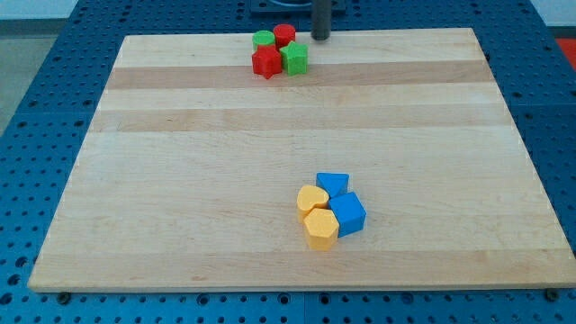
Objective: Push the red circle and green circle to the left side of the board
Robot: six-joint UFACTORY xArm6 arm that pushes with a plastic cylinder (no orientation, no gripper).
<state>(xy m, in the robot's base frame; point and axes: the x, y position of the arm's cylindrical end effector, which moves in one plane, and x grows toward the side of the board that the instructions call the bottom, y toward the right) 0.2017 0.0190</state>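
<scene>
- Far edge of the board, a bit left of centre: red circle [284, 35] and green circle [263, 40], side by side and touching, green on the left.
- Packed just nearer: red star [266, 63] in front of the green circle, green block [294, 59] in front of the red circle; all four form one tight cluster.
- My tip [320, 37] sits at the far edge, just right of the red circle, a small gap between; no contact visible.
- No claw on this rig, only a bare rod, so nothing is clenched, grasped or released.
- Step in hand, my read: start the leftward push on the circles.
- To do it well: drive left along the far row, hitting the red circle centrally so it shoves the green one ahead.
- Risk: round sides may slip off the rod, and the near pair will likely drag along; keep the line far of them.
- Long way to the left side, so expect re-aiming.
- Blocks look like hard, smooth plastic with a matte sheen; circles are short cylinders.
- Board [180, 180] is pale wood in lengthwise strips, flat, should slide easily.
- Near, right of centre, well apart: two yellow blocks [317, 216] and two blue blocks [342, 205], clumped together.
- Surround: blue perforated table [36, 81].
</scene>
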